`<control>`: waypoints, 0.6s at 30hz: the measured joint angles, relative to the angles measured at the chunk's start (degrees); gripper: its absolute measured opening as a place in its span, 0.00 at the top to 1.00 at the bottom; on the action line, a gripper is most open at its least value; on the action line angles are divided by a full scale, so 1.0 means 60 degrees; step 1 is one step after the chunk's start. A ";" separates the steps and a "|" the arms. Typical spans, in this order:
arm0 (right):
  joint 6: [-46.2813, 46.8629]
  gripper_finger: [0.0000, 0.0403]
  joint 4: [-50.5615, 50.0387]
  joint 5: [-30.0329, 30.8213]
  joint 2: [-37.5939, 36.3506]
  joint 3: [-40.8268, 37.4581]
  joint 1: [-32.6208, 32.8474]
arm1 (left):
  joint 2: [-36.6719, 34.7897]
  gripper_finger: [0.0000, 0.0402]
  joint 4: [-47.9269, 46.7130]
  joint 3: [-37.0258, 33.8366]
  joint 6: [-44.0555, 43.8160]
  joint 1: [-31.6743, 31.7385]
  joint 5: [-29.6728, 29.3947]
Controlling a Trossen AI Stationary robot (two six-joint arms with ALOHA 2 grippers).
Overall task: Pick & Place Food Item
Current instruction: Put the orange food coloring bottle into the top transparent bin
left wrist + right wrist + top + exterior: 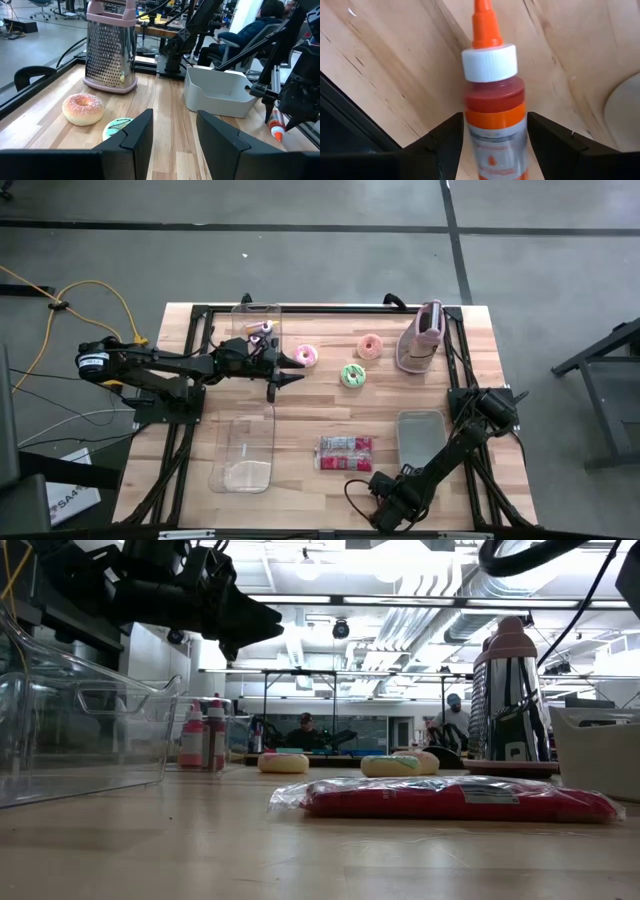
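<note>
Beyond your wooden table (300, 405) the low view opens into a workshop with ceiling lights, benches and a seated person far behind. Your right gripper (492, 137) points straight down near the table's front edge, its fingers (445, 140) spread either side of an orange sauce bottle (494, 107) with a white collar and orange nozzle; the bottle lies between the fingers, but you cannot tell from the right wrist view whether they touch it. In the high view that same gripper (385, 498) sits just in front of a red packaged food item (345, 451), with a grey tray (420, 435) a little farther back and to its outer side. Your left gripper (172, 132) waits level above the table's middle rear, its fingers apart and gripping nothing. Just ahead of it lies a green-iced doughnut (117, 129), with a pink sugared doughnut (83, 108) beside that and a metal grater (111, 45) with a pink base farther on. From above, another pink doughnut (305, 356) lies right by the left gripper (285, 370). A clear plastic bin (245, 445) lies on the inner side of the left arm, toward the table's front, and a second clear container (258, 320) stands behind that gripper.
</note>
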 joint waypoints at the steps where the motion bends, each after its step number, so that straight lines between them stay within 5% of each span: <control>1: 0.0000 0.50 -0.0001 0.0018 0.0000 0.0000 0.0000 | 0.0000 0.63 0.0000 0.0000 0.0000 0.0000 0.0001; 10: -0.0015 0.65 -0.0001 0.0023 0.0000 0.0000 0.0000 | 0.0000 0.63 0.0000 0.0000 0.0000 0.0000 0.0001; 18: -0.0044 0.64 0.0040 0.0077 0.0004 0.0000 0.0000 | 0.0000 0.63 0.0000 0.0000 0.0000 0.0000 0.0001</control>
